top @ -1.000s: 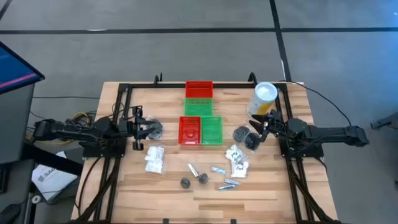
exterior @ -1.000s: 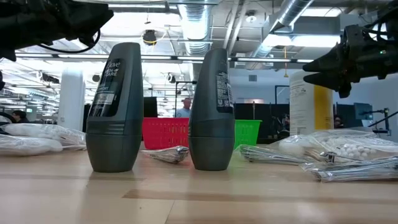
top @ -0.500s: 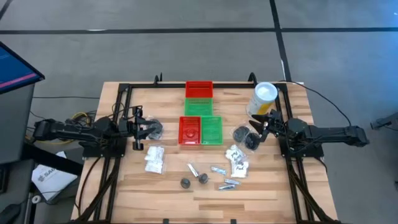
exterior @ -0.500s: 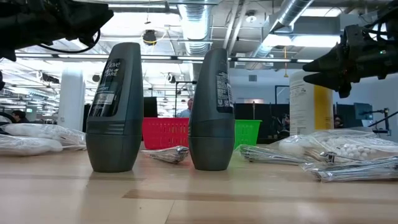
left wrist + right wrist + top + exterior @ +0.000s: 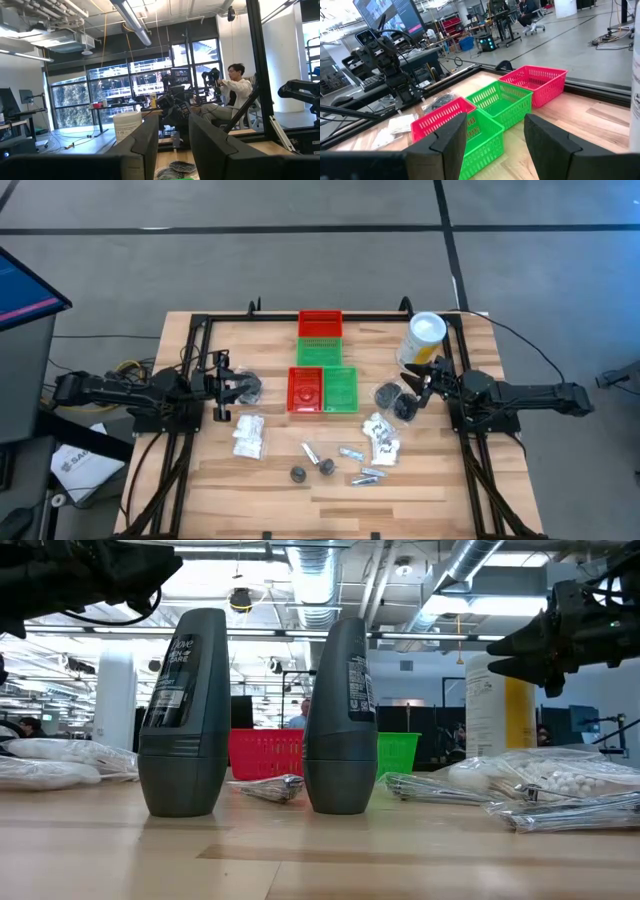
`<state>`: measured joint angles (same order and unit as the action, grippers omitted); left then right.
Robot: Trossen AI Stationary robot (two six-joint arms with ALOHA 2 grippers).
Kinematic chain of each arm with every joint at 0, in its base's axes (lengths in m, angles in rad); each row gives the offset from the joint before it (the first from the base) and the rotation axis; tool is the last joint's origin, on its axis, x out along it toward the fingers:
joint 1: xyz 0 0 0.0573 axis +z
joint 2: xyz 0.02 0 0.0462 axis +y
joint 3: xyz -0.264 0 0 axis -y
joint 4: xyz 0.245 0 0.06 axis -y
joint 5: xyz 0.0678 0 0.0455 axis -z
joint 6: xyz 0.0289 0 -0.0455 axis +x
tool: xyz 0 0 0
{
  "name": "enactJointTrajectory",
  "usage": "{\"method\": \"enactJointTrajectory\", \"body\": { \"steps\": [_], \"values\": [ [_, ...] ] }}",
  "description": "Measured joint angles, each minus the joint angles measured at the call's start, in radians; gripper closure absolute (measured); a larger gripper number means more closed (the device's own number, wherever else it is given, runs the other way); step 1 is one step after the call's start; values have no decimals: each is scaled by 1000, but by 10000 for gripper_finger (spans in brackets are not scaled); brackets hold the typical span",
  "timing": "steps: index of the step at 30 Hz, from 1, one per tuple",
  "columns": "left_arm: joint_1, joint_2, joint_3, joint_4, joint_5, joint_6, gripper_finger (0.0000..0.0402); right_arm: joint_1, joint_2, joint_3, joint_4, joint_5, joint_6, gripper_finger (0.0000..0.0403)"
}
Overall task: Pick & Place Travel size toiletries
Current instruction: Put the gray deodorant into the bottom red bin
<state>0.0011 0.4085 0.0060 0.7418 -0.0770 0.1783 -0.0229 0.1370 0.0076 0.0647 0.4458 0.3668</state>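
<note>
I'm holding my left fingers [image 5: 233,388] over the left side of the bench [image 5: 430,485], partly open with a clear gap and gripping nothing; a dark mesh pouch [image 5: 248,387] is lying just beside them. My right fingers [image 5: 413,393] are hanging over the right side, also parted with empty space between them, holding nothing. A second dark pouch [image 5: 388,395] is sitting right next to them, and the tall yellow canister [image 5: 423,338] is standing just behind.

The toiletries are all lying on the front half of the bench, none in the trays. White sachets [image 5: 248,436] are sitting front-left, near my left arm. More white sachets [image 5: 380,436] are piling up front-right. Two small dark grey bottles [image 5: 297,473] and [image 5: 326,466] are standing upright near the front middle, close together but apart. Silvery tubes [image 5: 365,476] are lying flat between the bottles and the right sachets, one more tube [image 5: 311,451] just behind the bottles.

The red and green trays [image 5: 322,389] are sitting mid-bench, with another red-green pair [image 5: 320,336] farther back. In the left wrist view a seated person [image 5: 235,97] is showing in the room beyond.
</note>
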Motion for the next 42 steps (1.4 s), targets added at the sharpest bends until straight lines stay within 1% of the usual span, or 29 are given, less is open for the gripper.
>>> {"method": "enactJointTrajectory", "body": {
  "steps": [6, 9, 11, 15, 18, 21, 23, 25, 28, 31, 34, 39, 42],
  "values": [
    [0, 0, 0, 0, 0, 0, 302, 0, 0, 0, 12, 0, 0, 217],
    [0, 0, 0, 0, 0, 0, 302, 0, 0, 0, 50, 0, 0, 217],
    [0, 0, 0, 0, 0, 0, 302, 1, 0, 0, 107, 0, 1, 217],
    [0, 0, 0, 2, 1, -14, 302, 10, -1, 0, 173, -4, 84, 217],
    [0, 0, 0, 8, 5, -148, 302, 10, 0, 0, 204, -22, 105, 217],
    [0, 11, 0, 24, 12, -286, 302, 13, 0, 0, 241, -135, 106, 219],
    [0, 28, 0, 24, 65, -352, 302, 29, 0, 0, 277, -203, 99, 224],
    [-9, 62, 0, 32, 141, -380, 302, 51, 20, 0, 291, -218, 68, 230],
    [-70, 144, 4, 58, 175, -426, 302, 81, 65, 0, 314, -218, 42, 238],
    [-166, 264, 40, 60, 163, -424, 302, 110, 110, 2, 352, -218, 31, 242],
    [-258, 414, 106, 70, 123, -406, 302, 137, 173, 24, 354, -218, 16, 243],
    [-383, 661, 246, 77, 119, -337, 302, 182, 274, 62, 397, -217, -11, 238],
    [-431, 794, 314, 76, 119, -283, 302, 208, 334, 94, 403, -217, -33, 236]
  ]
}}
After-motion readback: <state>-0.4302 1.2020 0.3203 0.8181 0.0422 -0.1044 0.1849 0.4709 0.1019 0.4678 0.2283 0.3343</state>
